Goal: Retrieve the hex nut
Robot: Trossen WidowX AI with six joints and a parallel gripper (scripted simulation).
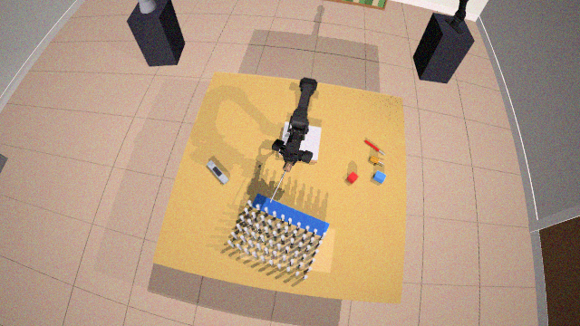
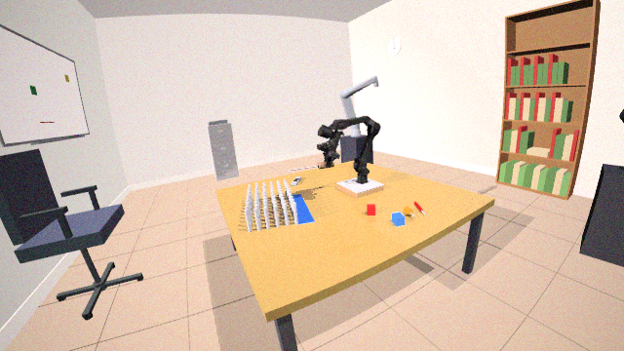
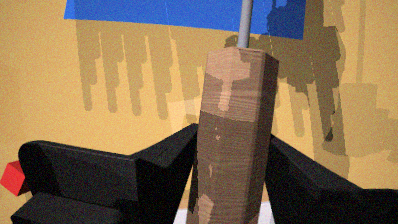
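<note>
My gripper (image 1: 290,161) (image 2: 327,165) (image 3: 229,135) is shut on the wooden handle of a tool (image 3: 232,85) with a thin metal rod. The tool is held well above the table. In the top view its rod points toward the spacers, and its tip appears over the left part of the blue taped strip (image 1: 294,214) (image 2: 303,210) (image 3: 150,12). The tip's shape is not clear. The white-topped metal spacers (image 1: 274,213) (image 2: 250,207) stand upright in rows behind the strip. I cannot make out the hex nut in any view.
A grey device with a dark panel (image 1: 217,171) (image 2: 296,180) lies left of the arm. A red cube (image 1: 352,177) (image 2: 370,210) (image 3: 13,178), a blue cube (image 1: 380,177) (image 2: 398,218), an orange item (image 1: 375,160) and a red pen-like item (image 1: 373,146) (image 2: 418,207) lie to the right.
</note>
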